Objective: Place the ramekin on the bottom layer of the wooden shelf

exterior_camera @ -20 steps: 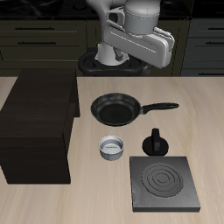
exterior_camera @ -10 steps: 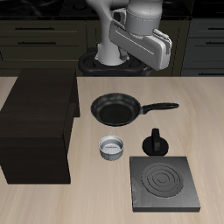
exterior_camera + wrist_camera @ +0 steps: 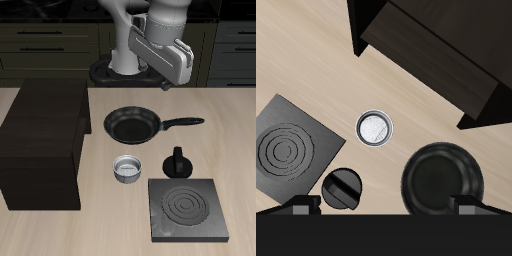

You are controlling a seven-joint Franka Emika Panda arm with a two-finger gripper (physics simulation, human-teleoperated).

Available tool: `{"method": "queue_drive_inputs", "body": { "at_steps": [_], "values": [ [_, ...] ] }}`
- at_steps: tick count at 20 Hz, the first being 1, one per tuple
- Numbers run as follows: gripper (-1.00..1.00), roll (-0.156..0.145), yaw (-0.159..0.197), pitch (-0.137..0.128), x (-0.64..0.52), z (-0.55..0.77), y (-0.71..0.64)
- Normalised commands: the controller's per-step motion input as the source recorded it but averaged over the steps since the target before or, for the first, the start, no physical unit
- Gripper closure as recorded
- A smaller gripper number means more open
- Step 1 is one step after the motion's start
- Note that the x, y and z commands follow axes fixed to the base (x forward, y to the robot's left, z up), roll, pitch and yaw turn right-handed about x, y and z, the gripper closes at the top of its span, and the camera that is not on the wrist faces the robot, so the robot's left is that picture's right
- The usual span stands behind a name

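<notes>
The ramekin (image 3: 127, 169) is a small silvery-white ribbed bowl with a grey inside. It stands upright on the table between the frying pan and the stove plate, and also shows in the wrist view (image 3: 373, 127). The wooden shelf (image 3: 45, 140) is a large dark boxy cabinet beside it, also in the wrist view (image 3: 431, 55). My gripper (image 3: 166, 84) hangs high above the table's back, over the pan, far from the ramekin. In the wrist view the gripper (image 3: 386, 206) has its fingers wide apart and empty.
A black frying pan (image 3: 132, 125) with a long handle lies behind the ramekin. A small black knobbed pot (image 3: 178, 162) stands beside the ramekin. A flat black stove plate (image 3: 187, 209) lies near the table's front edge.
The arm's hand has shifted slightly over the last second. Nothing on the table has moved.
</notes>
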Motion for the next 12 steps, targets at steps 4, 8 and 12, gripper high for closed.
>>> {"method": "queue_drive_inputs", "body": {
  "at_steps": [4,8,12],
  "values": [
    [-1.0,-0.054,-0.033,-0.035,-0.07,-0.09,-0.1],
    [-1.0,0.013,-0.169,0.036,0.02,-0.23,-0.07],
    [-1.0,-0.019,-0.065,0.004,0.0,-0.12,-0.05]
  ]
}}
